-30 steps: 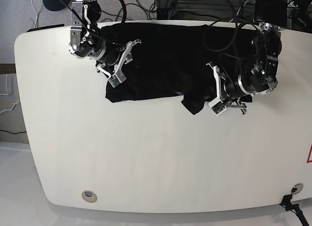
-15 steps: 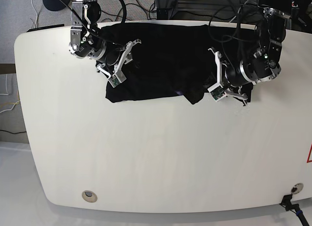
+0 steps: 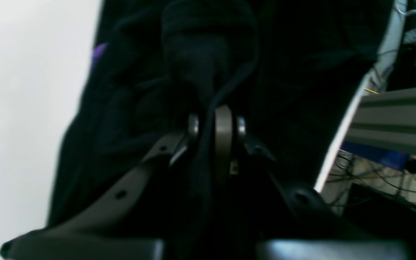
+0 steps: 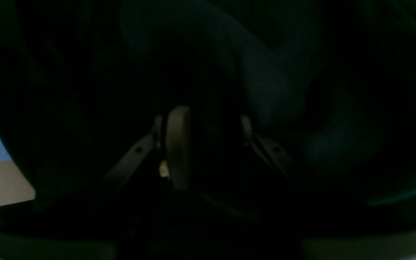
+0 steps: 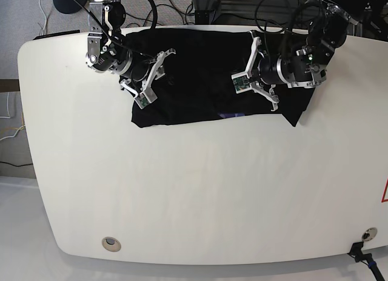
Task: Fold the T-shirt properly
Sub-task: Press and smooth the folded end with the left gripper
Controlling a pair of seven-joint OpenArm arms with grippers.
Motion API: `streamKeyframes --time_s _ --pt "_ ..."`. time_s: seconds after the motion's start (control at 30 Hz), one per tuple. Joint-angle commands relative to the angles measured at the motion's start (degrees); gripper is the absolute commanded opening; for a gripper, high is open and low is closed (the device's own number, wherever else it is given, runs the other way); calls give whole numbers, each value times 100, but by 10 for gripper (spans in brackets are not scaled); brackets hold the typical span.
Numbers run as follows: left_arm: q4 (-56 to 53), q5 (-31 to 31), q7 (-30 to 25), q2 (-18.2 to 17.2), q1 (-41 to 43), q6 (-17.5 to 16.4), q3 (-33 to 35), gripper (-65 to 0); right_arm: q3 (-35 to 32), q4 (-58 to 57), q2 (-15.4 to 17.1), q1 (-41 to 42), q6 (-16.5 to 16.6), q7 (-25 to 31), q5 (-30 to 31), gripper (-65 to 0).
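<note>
The black T-shirt [image 5: 200,68] lies bunched along the far edge of the white table [image 5: 182,190]. A purple bit of its tag [image 5: 229,115] shows at the near hem, and also in the left wrist view [image 3: 99,50]. My left gripper [image 5: 247,73] is over the shirt's right part, shut on a fold of black cloth [image 3: 200,72]; a flap [image 5: 297,114] hangs below the arm. My right gripper [image 5: 156,74] is at the shirt's left part. In its dark wrist view the fingers [image 4: 177,144] stand a little apart with black cloth [image 4: 265,72] filling the gap.
A round hole [image 5: 110,243] sits near the table's front left corner. Cables and stands [image 5: 206,8] crowd behind the far edge. In the left wrist view an aluminium rail [image 3: 392,119] and wiring lie just past the table edge [image 3: 341,137].
My left gripper has moved up and to the left in the base view, carrying the shirt's lower right part off the table and over the shirt. The right arm has not moved.
</note>
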Motion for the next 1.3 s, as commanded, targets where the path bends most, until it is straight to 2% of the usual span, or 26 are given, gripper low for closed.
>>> streamKeyframes --time_s 0.0,0.2,0.3,0.4,0.5,0.73,0.83,1.0,1.27 --pt "-191 -60 -117 -91 -92 -3 -29 -650 13 56 37 34 5 -5 -23 -473" --pt "-1158 -60 -117 -47 -541 -3 -293 -650 4 56 28 34 5 -5 -23 -473" --pt "-1228 -77 -117 6 -567 -3 -671 -650 -5 56 19 34 5 -5 -23 -473" --pt "-1237 -60 -117 225 -664 -3 -1014 -650 -5 56 19 34 5 -5 -23 -473" --pt "-1342 -60 -117 287 -717 -3 -1032 -650 -5 56 19 34 5 -5 -23 -473" --pt "-797 -112 -117 489 -734 -3 -1049 -650 -5 56 19 34 5 -5 -23 -474" --pt "-402 -112 -117 762 -734 -3 -1076 -650 -5 56 19 34 5 -5 -23 -474" --pt "-279 -112 -117 973 -928 -3 -1040 -650 -13 56 11 34 5 -5 -23 -474" --pt "-279 -112 -117 955 -892 -3 -1032 -650 -13 56 11 34 5 -5 -23 -473"
